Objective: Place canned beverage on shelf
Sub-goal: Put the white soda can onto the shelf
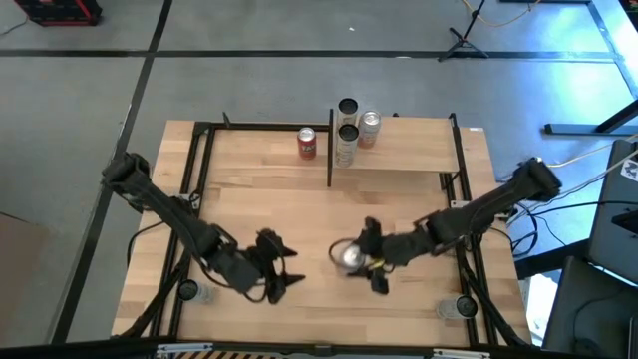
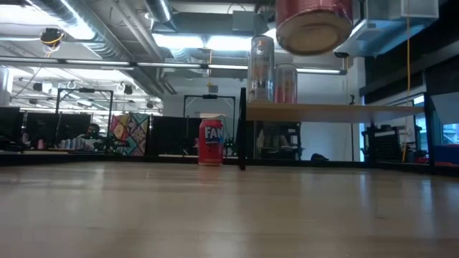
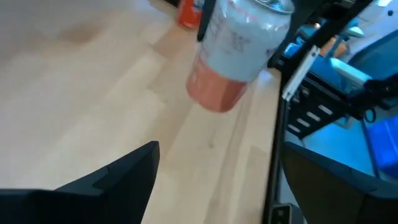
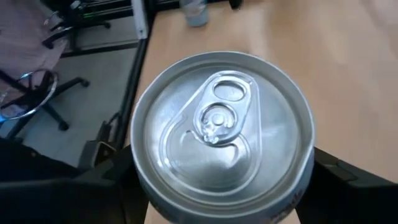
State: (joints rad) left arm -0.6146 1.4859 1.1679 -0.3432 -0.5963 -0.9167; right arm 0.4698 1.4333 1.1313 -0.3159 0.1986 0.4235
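My right gripper (image 1: 361, 257) is shut on a silver-topped can with a red lower part (image 4: 221, 134), held above the middle of the table. The can also shows in the low view (image 2: 313, 25) and in the left wrist view (image 3: 239, 50). My left gripper (image 1: 289, 265) is open and empty, to the left of the can. The shelf (image 1: 399, 150), a light-wood board on black posts, stands at the far side and bears three cans (image 1: 347, 135); it also shows in the low view (image 2: 308, 111). A red can (image 1: 307, 143) stands on the table left of the shelf. My right gripper pinches the can's side wall (image 4: 144, 190) between its two fingers, one on either side. The fingers come from the table's right, slanting down. The can is about upright, its top up, lifted clear of the table.
The red can (image 2: 210, 142) stands close to the shelf's left post (image 2: 242, 129). Black frame rails run along the table's left (image 1: 194, 160) and right (image 1: 464, 179) sides. Bare tabletop (image 1: 259, 199) lies between the grippers and the shelf.
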